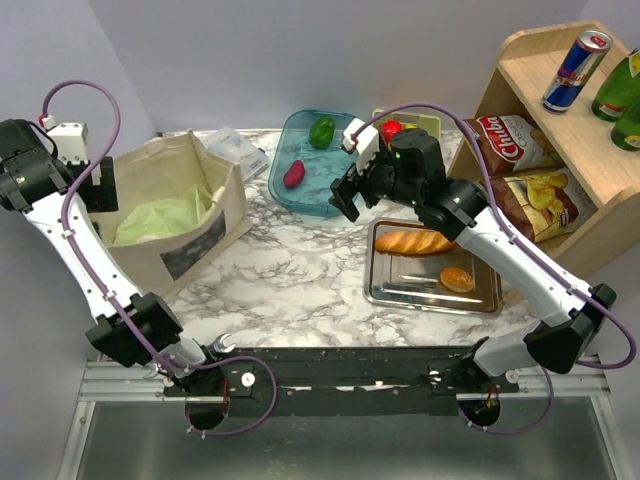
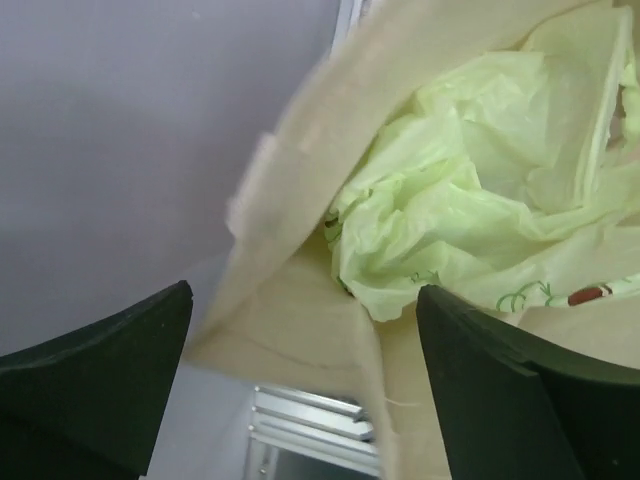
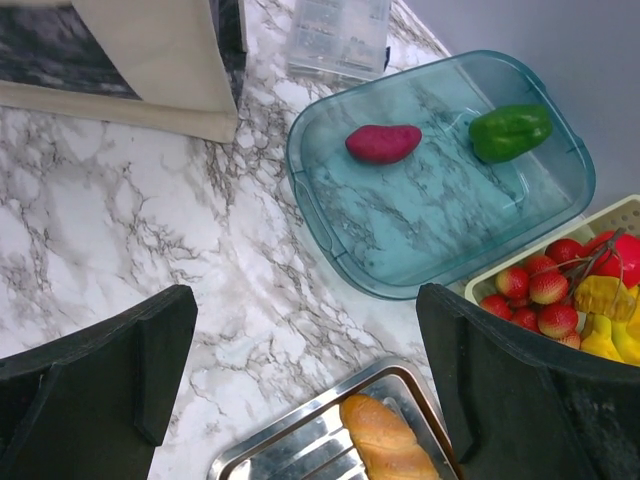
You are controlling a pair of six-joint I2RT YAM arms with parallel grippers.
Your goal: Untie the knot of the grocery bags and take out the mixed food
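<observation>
The beige canvas tote (image 1: pixel 200 235) stands at the left with the crumpled pale green bag (image 1: pixel 160 220) inside it. In the left wrist view the green bag (image 2: pixel 470 190) fills the tote (image 2: pixel 300 170); no knot shows. My left gripper (image 1: pixel 100 190) is open and empty at the tote's left rim (image 2: pixel 300 400). My right gripper (image 1: pixel 347 195) is open and empty above the marble (image 3: pixel 300 390). A green bell pepper (image 1: pixel 322 131) (image 3: pixel 510 132) and a magenta-red vegetable (image 1: pixel 294 174) (image 3: pixel 383 143) lie in the blue tray (image 1: pixel 285 195) (image 3: pixel 330 250). Strawberries (image 3: pixel 540 295) and bananas (image 3: pixel 610 320) sit in a pale basket.
A metal tray (image 1: pixel 400 290) holds a bread loaf (image 1: pixel 413 241) and a bun (image 1: pixel 457 279). A wooden shelf (image 1: pixel 560 150) at the right holds crisp bags (image 1: pixel 505 140), a drink can (image 1: pixel 577 70) and green bottles (image 1: pixel 620 90). A clear plastic container (image 1: pixel 235 150) stands behind the tote.
</observation>
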